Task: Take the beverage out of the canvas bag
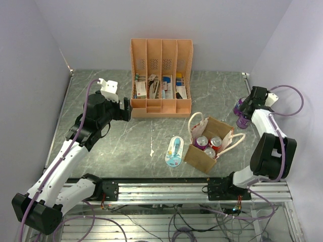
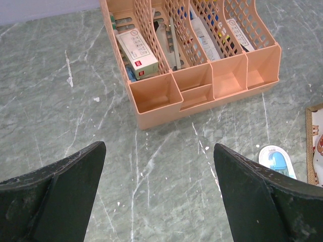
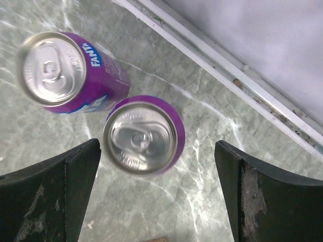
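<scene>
The canvas bag (image 1: 202,160) stands open at the front right of the table, with cream loop handles. Three beverage cans (image 1: 208,145) stand upright inside it, tops showing. Two purple Fanta cans (image 1: 242,114) stand on the table at the far right. In the right wrist view one can (image 3: 144,133) is just below and between my fingers and the other (image 3: 65,70) is to its upper left. My right gripper (image 3: 156,151) hovers over them, open and empty. My left gripper (image 2: 159,151) is open and empty above bare table, left of the bag, whose edge (image 2: 316,138) shows at the right.
An orange-tan slotted desk organizer (image 1: 161,80) with boxes and packets stands at the back middle, also in the left wrist view (image 2: 202,75). A blue-and-white packet (image 1: 174,151) lies flat just left of the bag. The table's right rail (image 3: 242,75) runs close behind the purple cans.
</scene>
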Robot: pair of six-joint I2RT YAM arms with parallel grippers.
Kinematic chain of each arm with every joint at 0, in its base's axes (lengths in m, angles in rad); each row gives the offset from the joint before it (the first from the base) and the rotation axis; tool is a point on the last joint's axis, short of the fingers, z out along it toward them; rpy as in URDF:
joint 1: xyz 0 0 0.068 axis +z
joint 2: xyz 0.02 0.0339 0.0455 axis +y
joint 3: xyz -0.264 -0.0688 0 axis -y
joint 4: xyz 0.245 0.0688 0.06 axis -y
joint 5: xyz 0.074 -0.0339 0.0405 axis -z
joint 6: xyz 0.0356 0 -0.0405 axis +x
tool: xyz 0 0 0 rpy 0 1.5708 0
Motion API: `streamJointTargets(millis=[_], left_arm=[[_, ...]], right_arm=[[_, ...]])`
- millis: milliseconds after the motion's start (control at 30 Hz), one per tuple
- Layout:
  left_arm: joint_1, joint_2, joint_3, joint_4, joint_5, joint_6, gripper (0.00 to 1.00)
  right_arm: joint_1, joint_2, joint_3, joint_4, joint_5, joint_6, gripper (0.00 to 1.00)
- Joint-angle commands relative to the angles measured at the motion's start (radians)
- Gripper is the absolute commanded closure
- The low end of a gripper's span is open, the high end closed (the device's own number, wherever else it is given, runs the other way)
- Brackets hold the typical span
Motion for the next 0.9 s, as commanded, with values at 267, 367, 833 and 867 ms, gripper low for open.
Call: streamJointTargets(millis=[267,367,833,867], left_arm=[[0.010,-0.010,0.040,0.008,0.041,-0.011,0.02],[0.011,-0.007,0.040,0.007,0.043,-0.011,0.02],[0.010,-0.008,0.041,0.005,0.036,-0.010,0.02],[0.010,-0.007,0.042,0.004,0.037,-0.010,0.02]], right_arm=[[-0.002,-0.510,-0.273,0.022,-0.184,0.005,0.06],[0.007,-0.610,-0.294,0.026,-0.298,0.008,0.06],[0.332,-0.621,-0.086,-0.215,-0.584,-0.037,0.14],[0.350,-0.626,-0.087,-0.247,-0.582,-0.028,0.14]])
